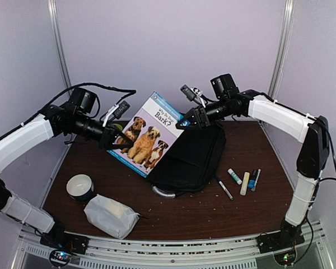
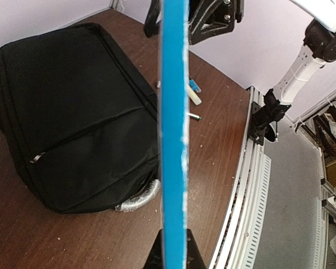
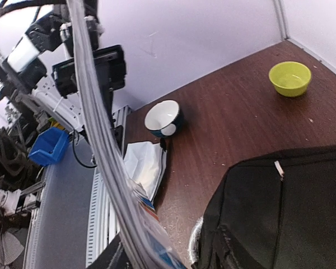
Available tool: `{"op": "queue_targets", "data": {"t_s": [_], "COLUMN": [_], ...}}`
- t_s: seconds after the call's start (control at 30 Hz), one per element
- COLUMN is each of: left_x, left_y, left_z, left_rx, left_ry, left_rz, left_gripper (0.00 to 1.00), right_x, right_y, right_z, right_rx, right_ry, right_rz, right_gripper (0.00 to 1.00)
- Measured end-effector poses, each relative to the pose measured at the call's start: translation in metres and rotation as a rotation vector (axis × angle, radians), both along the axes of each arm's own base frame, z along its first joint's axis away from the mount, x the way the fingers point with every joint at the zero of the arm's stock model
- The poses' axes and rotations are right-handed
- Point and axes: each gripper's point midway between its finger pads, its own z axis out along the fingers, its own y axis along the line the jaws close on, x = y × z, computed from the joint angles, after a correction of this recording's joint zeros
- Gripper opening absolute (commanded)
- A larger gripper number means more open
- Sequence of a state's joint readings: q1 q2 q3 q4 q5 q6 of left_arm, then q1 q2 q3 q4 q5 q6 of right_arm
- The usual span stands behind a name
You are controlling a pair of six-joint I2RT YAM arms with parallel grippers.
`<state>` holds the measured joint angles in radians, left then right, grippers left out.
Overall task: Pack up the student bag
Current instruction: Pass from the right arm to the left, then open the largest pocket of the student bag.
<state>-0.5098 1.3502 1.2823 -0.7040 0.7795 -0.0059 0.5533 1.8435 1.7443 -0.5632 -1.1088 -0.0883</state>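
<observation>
With right pincer opening, left pincer [image 1: 113,140] clamps one book [image 1: 148,134] by one student bag [image 1: 196,154]; four pens [image 1: 235,176] lie beside.

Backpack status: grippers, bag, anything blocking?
Left gripper shut on the book, held in air; right gripper opening. Backpack lies flat, no opening showing. Pens beside it, none on top.

1. In the top view, the book [image 1: 151,133] cover carries the large dark word "Bark?" on its white upper part.
2. Just above that word, a smaller line appears to read "Why Do Dogs".
3. A blue strip along the cover's top edge holds pale lettering too small to read.
4. Both wrist views show the book edge-on, so no lettering can be read there.
</observation>
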Motion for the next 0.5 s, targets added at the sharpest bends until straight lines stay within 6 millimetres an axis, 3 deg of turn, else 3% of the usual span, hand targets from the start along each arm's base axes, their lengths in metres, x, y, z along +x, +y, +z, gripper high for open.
{"op": "queue_targets", "data": {"t_s": [0.1, 0.23, 0.4, 0.5], "left_x": [0.005, 0.013, 0.023, 0.027], "left_y": [0.013, 0.035, 0.065, 0.086], "left_z": [0.0, -0.001, -0.009, -0.018], "left_rx": [0.04, 0.1, 0.185, 0.222], "left_ry": [0.003, 0.012, 0.049, 0.074], "left_rz": [0.08, 0.217, 0.409, 0.53], "left_gripper": [0.0, 0.0, 0.0, 0.0], "right_x": [0.01, 0.008, -0.011, -0.037], "right_y": [-0.017, -0.036, -0.036, -0.024], "right_z": [-0.012, -0.035, -0.082, -0.118], "right_rx": [-0.065, -0.176, -0.372, -0.507], "right_ry": [-0.054, -0.135, -0.261, -0.357], "right_rz": [-0.072, -0.131, -0.127, -0.059], "right_gripper": [0.52, 0.5, 0.46, 0.46]}}
